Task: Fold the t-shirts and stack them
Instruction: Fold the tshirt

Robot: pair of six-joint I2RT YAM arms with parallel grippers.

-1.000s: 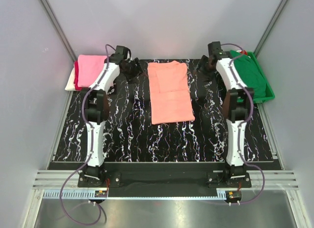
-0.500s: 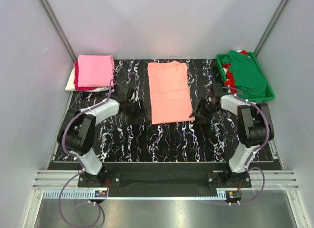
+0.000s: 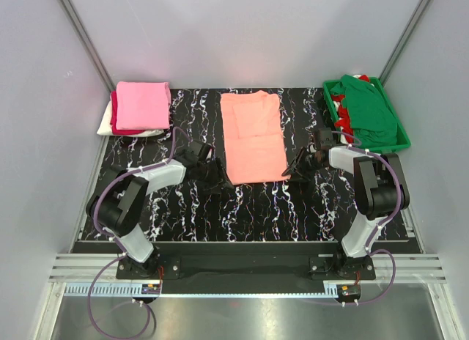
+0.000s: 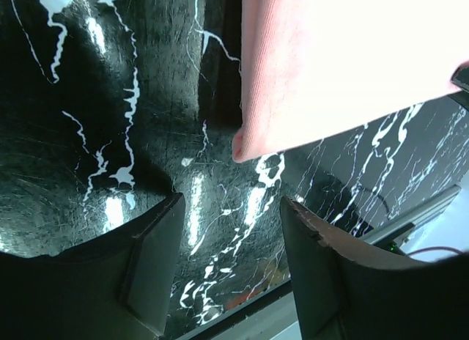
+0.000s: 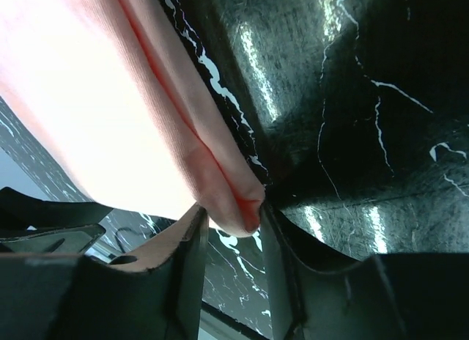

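left gripper (image 4: 231, 208) gapes empty, just short of a corner of the salmon-peach cloth t-shirt (image 3: 253, 137); right gripper (image 5: 233, 226) nips only the other corner's tip, so it could slip and skew the fold.

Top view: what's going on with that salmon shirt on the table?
Both arms are at the salmon-peach cloth t-shirt, which lies flat on the black marbled table. The right gripper appears pinched on its near right corner. The left gripper is open, just short of the near left corner.
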